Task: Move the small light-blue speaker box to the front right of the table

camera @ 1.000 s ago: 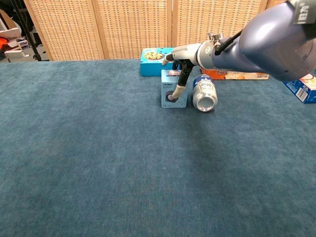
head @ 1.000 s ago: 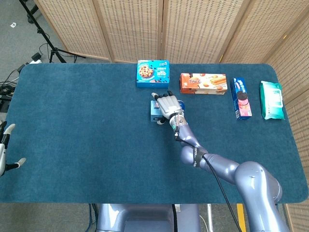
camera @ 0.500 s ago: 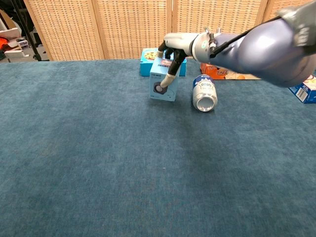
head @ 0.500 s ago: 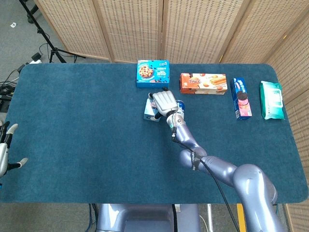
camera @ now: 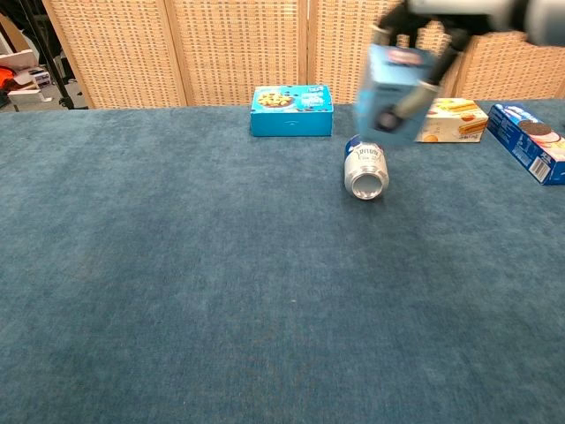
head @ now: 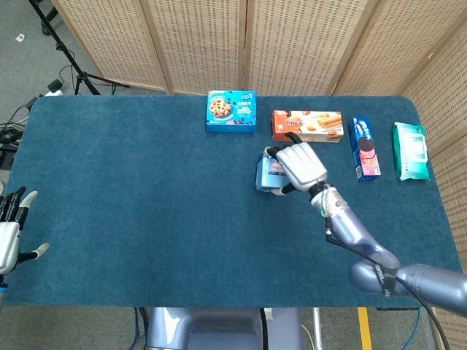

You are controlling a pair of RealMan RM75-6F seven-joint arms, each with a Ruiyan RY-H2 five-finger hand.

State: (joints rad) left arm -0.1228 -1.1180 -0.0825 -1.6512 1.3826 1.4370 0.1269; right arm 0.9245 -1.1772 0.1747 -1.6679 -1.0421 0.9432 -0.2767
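Speaker box (camera: pixel 395 95), light blue, gripped by right hand (head: pixel 300 165), its fingers (camera: pixel 415 95) wrapped round it, lifted above lying can (camera: pixel 365 171). Left hand (head: pixel 10 235) empty, fingers spread, over the table's left edge.

We see a matt, napped blue cloth (camera: pixel 177 291) covering the table. The can (camera: pixel 365 172) is shiny metal. The speaker box (camera: pixel 395 93) looks like smooth card. Woven cane panels (camera: pixel 238 49) fill the upper frame.
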